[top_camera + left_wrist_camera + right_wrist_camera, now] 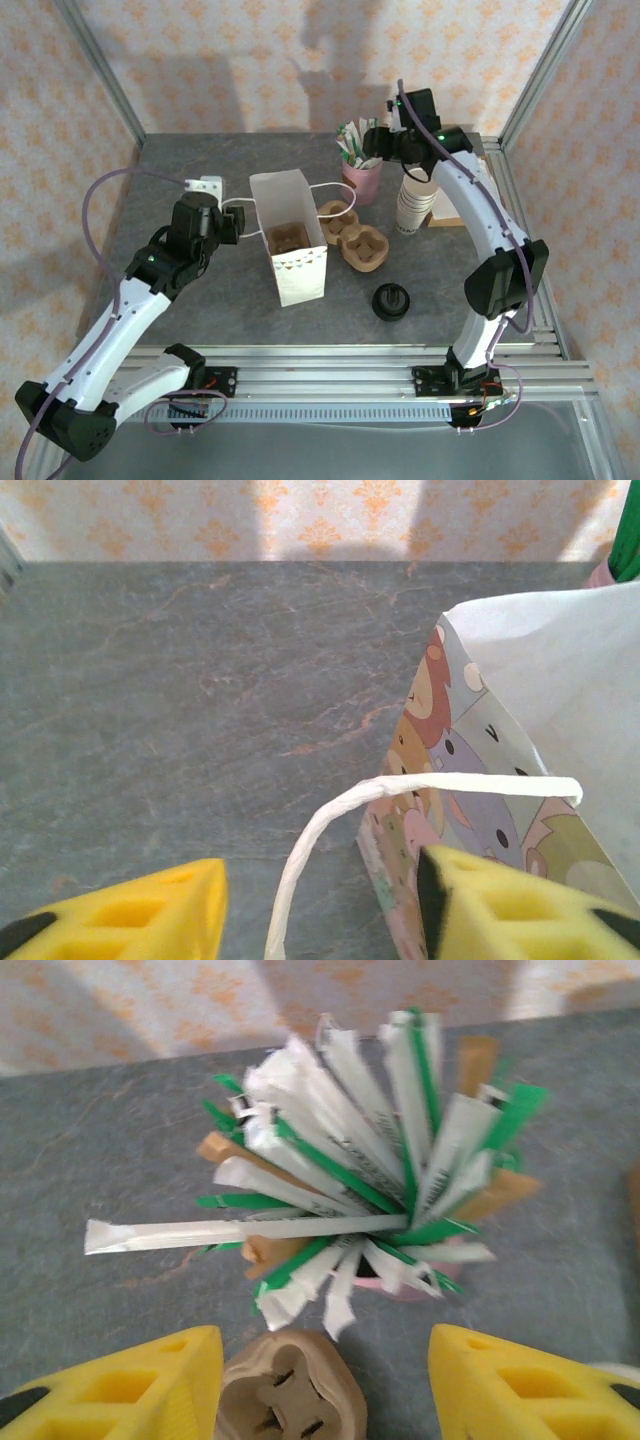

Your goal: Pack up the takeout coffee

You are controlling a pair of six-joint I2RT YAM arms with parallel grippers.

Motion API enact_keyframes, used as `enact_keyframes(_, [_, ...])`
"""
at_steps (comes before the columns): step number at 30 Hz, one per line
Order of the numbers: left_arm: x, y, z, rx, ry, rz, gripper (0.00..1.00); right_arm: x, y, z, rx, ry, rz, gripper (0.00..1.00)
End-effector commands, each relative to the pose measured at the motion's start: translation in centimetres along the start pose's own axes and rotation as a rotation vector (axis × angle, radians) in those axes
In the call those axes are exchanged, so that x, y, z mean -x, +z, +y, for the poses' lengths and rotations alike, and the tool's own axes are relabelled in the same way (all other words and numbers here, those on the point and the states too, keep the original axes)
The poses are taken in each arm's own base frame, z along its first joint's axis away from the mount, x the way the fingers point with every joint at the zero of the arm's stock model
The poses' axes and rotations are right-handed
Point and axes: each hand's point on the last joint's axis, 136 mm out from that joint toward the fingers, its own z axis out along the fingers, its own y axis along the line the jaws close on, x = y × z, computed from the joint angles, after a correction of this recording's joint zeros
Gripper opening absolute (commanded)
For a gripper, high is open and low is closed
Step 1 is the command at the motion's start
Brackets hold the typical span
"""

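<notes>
The black lids lie on the grey tabletop (pixel 200 300) at front right, apart from the white paper bag (pixel 290 240) to their left. The bag's side is printed with cartoon animals, with no readable writing. The left fingers (pixel 150 910) are spread, with the bag's handle loop (pixel 330 820) lying loose between them. The right fingers (pixel 150 1380) are also spread, holding nothing, above a pink cup (pixel 362 182) of green and white packets (pixel 360 1190) whose print is too blurred to read.
</notes>
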Motion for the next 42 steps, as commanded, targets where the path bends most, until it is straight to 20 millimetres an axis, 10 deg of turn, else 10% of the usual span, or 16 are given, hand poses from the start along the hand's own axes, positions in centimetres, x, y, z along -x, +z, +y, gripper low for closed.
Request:
enact_keyframes(1, [1.1,-0.7,0.0,-0.021,0.005,-0.065,0.66,1.9,0.1,4.7,0.178,-0.253,-0.121,0.56])
enact_keyframes(8, [2.4,-2.8,0.6,-0.036,-0.036,-0.177,0.75,0.2,1.5,7.7,0.32,-0.481,-0.116,0.57])
enact_keyframes(17, [3.2,-4.7,1.4,-0.037,-0.062,-0.281,0.78,0.5,6.2,6.9,0.186,-0.563,-0.086,0.51])
enact_keyframes(22, [3.1,-4.7,1.6,-0.028,-0.059,-0.28,0.78,1.8,7.2,6.6,0.115,-0.582,-0.118,0.24])
enact_keyframes(26, [3.1,-4.6,1.3,-0.044,-0.064,-0.282,0.79,3.5,4.9,7.5,0.1,-0.585,-0.199,0.0])
enact_keyframes(42, [3.2,-4.7,2.0,-0.007,-0.074,-0.286,0.79,8.4,-12.4,8.8,0.049,-0.48,-0.528,0.0])
